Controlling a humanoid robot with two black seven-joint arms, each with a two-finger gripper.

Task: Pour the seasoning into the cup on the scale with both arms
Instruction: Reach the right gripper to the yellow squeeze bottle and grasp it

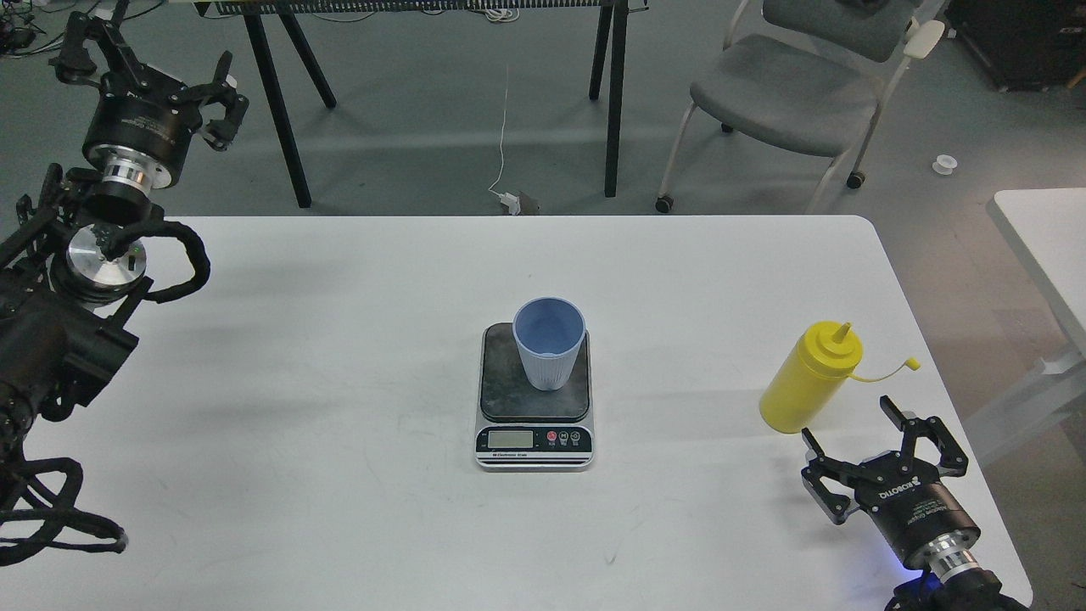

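Observation:
The light blue ribbed cup (549, 342) stands upright on the dark plate of the scale (534, 416) at the table's middle. The yellow seasoning bottle (808, 377) stands upright to the right, its small cap hanging off on its tether. My right gripper (851, 429) is open and empty, just in front of and slightly right of the bottle, fingers pointing toward it without touching. My left gripper (140, 55) is open and empty, raised high at the far left beyond the table's back edge, far from the cup.
The white table (339, 475) ends at a rounded back right corner. A grey chair (789, 85) and black trestle legs (612, 93) stand on the floor behind. Another white table edge (1048, 238) shows at the right.

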